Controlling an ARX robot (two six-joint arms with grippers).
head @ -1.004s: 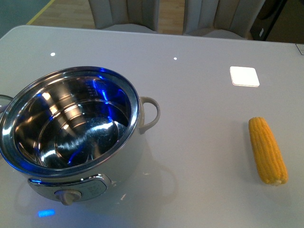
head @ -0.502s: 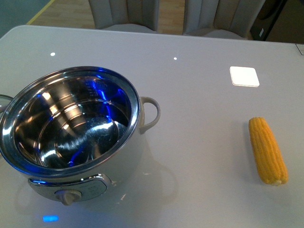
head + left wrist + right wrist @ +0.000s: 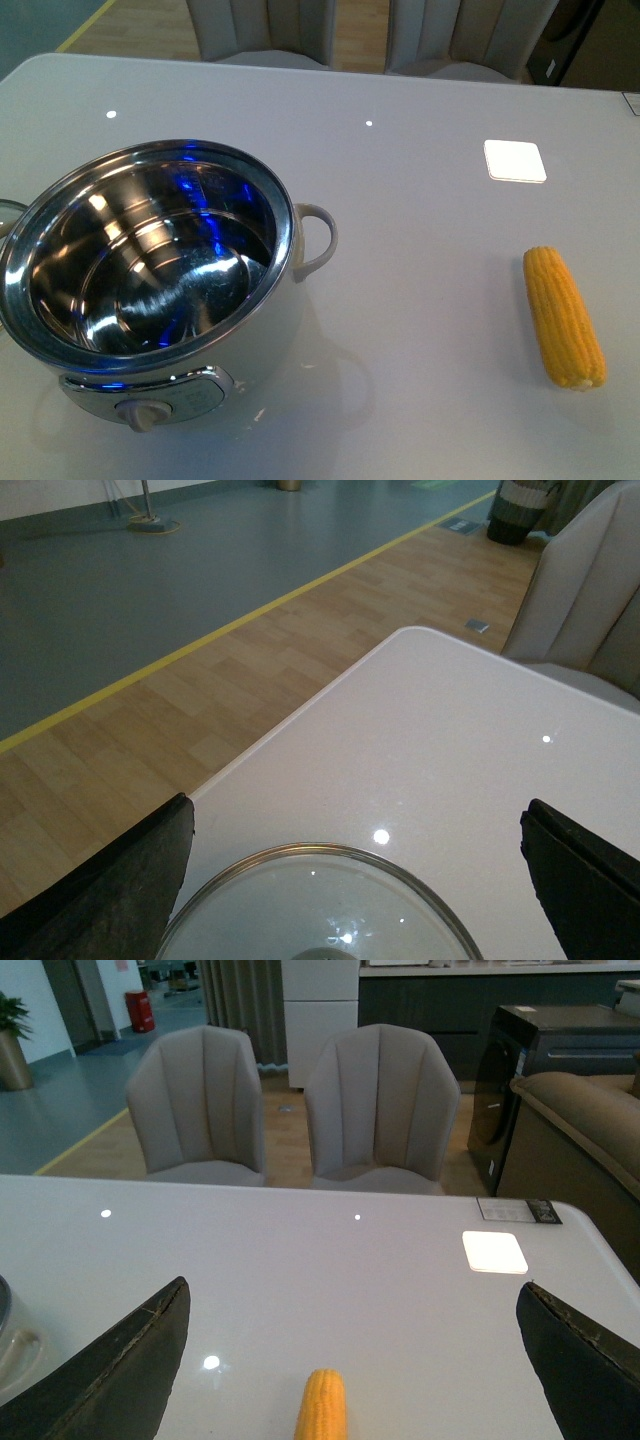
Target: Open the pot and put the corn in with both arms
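The pot (image 3: 284,228) stands uncovered at the table's near left, its shiny steel inside bare and its knob panel facing me. The corn (image 3: 563,316) lies on the table at the right, far from the pot. Neither arm shows in the front view. In the left wrist view my left gripper (image 3: 357,815) is open above a glass lid (image 3: 310,905) with a steel rim, which lies flat on the table. My right gripper (image 3: 354,1288) is open too, with the end of the corn (image 3: 322,1405) low between its fingers, untouched.
A white square patch (image 3: 515,160) lies on the table behind the corn. Two grey chairs (image 3: 380,1100) stand at the far edge. The table's rounded corner (image 3: 400,635) and wooden floor are beyond the lid. A pot handle (image 3: 15,1345) shows in the right wrist view.
The blue glint on the table in front of the pot slid and vanished, and the blue reflections inside the pot shifted. Pot and corn have not moved.
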